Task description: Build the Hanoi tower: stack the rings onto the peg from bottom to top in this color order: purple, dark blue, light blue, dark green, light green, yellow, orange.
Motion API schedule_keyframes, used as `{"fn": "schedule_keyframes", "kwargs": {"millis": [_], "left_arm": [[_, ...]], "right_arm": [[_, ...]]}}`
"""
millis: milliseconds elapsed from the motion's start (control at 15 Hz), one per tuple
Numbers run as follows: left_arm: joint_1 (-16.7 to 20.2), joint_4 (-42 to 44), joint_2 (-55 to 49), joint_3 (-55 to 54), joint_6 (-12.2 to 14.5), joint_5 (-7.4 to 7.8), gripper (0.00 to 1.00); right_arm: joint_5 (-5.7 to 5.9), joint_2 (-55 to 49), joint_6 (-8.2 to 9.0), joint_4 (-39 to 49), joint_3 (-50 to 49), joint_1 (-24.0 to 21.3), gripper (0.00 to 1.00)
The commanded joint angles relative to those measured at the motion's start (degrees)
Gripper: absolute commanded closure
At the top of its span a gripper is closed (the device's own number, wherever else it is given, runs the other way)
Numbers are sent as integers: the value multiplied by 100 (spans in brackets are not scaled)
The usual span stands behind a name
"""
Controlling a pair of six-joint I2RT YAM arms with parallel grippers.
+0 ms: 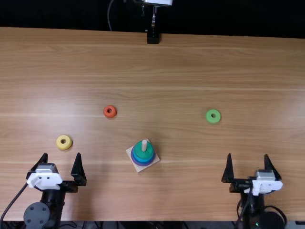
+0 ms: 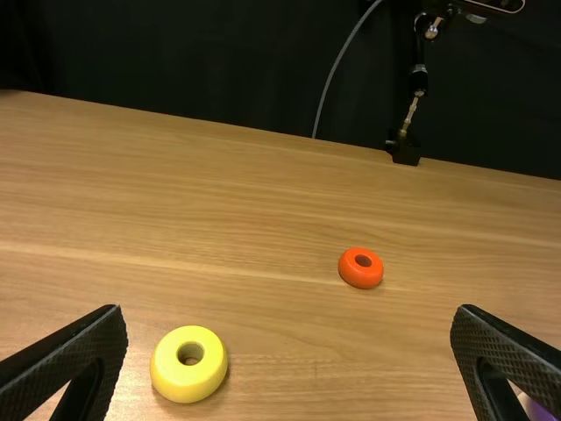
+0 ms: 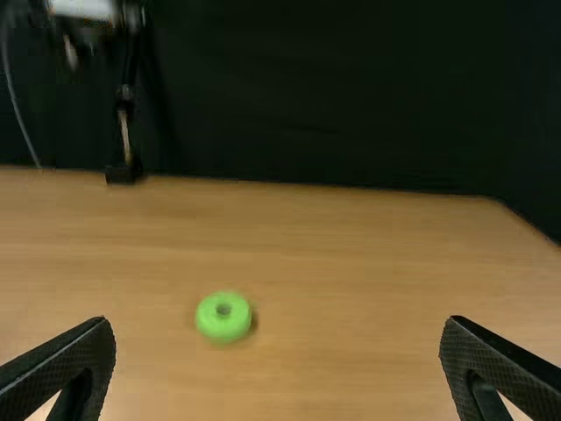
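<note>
Top view: the peg (image 1: 144, 144) carries stacked rings, the dark green ring (image 1: 142, 152) uppermost. From it, the yellow ring (image 1: 59, 142) lies toward nine o'clock, the orange ring (image 1: 106, 112) between ten and eleven, the light green ring (image 1: 208, 118) near two. Left gripper (image 1: 62, 153) and right gripper (image 1: 248, 154) have fingers spread wide.

On the table (image 1: 190, 67), the peg (image 1: 144, 144) stands on its base (image 1: 138, 167), inside the stack (image 1: 144, 154). Behind the peg and to its left lies one ring (image 1: 106, 114); well to its left, another ring (image 1: 68, 145); behind and well right, a third ring (image 1: 208, 118). Far behind it is the stand (image 1: 153, 38).
</note>
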Motion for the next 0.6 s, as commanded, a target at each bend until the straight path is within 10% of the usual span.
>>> {"fn": "schedule_keyframes", "kwargs": {"millis": [0,533], "left_arm": [[50,-21,-67,-244,58,24,0],[50,-21,-67,-244,58,24,0]], "right_arm": [[-43,256,36,96,700,-42,0],[-54,3315,36,1,3486,28,0]]}}
